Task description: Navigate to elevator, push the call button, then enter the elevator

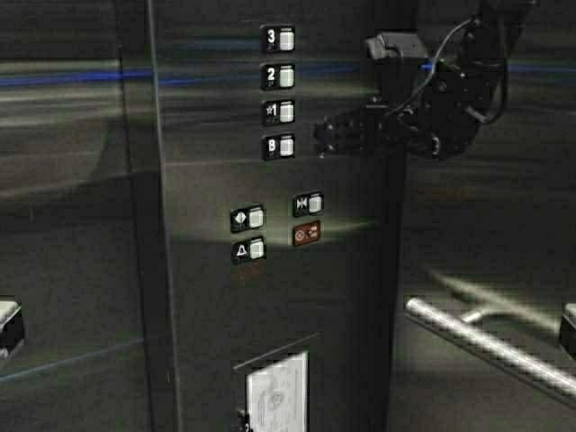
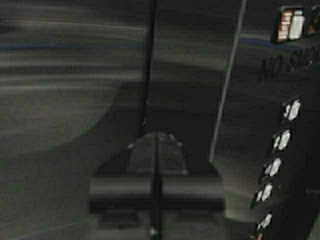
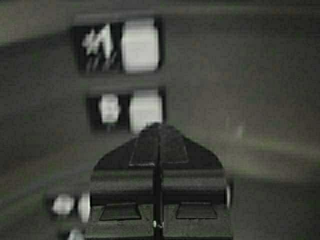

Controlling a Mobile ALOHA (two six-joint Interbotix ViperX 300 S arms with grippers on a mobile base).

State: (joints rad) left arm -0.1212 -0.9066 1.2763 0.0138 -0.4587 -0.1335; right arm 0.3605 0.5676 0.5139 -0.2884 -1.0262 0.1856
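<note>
Brushed steel, streaky and softly glossy, clads the panel (image 1: 216, 297) before me. Its buttons (image 1: 286, 76) look like smooth pale plastic in dark surrounds. Below them hangs a matt paper sheet (image 1: 277, 393). Right of the panel, the handrail (image 1: 486, 346) gleams as polished metal. My right gripper (image 1: 319, 135) is matt black.

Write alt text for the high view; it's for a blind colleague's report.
Inside the elevator, the right gripper, shut, points at the B button on the steel panel. A handrail runs at lower right.
</note>
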